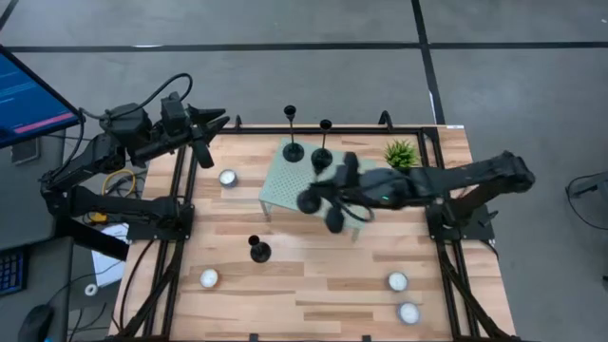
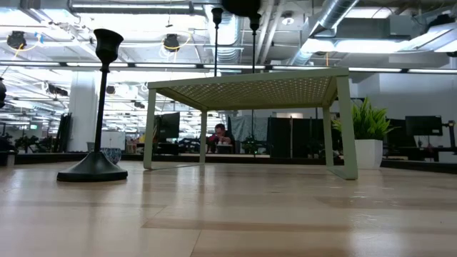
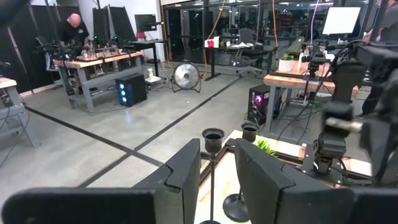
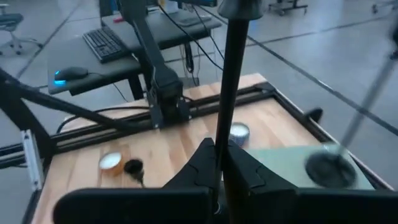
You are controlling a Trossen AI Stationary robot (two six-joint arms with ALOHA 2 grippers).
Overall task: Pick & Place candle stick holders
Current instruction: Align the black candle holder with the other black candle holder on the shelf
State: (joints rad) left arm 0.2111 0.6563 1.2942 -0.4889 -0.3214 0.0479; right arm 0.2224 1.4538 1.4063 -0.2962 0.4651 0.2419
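Note:
Two black candle stick holders (image 1: pixel 293 150) (image 1: pixel 322 157) stand by their disc bases on a pale green perforated stand (image 1: pixel 285 190) at mid-table. A third (image 1: pixel 258 251) stands on the wood nearer the front, and shows at the left of the low view (image 2: pixel 96 107). My right gripper (image 1: pixel 328 207) hovers over the stand's near right part, shut on another holder (image 4: pixel 233 74). My left gripper (image 1: pixel 204 128) waits raised at the table's far left corner, open with nothing between its fingers (image 3: pixel 217 155). My right gripper pinches the holder's thin stem (image 4: pixel 229 134) between its two fingers. The fingers come nearly level from the table's right and lie across the stem. The holder stays upright, its stem rising above the fingers to the top cup (image 4: pixel 239 7). The high view shows its base.
White tealights lie on the wood at far left (image 1: pixel 228 178), near left (image 1: pixel 209 278) and near right (image 1: pixel 397 281) (image 1: pixel 408 312). A small green plant (image 1: pixel 401 152) stands at the far right, next to the stand. Black frame rails run along the table's left and right edges.

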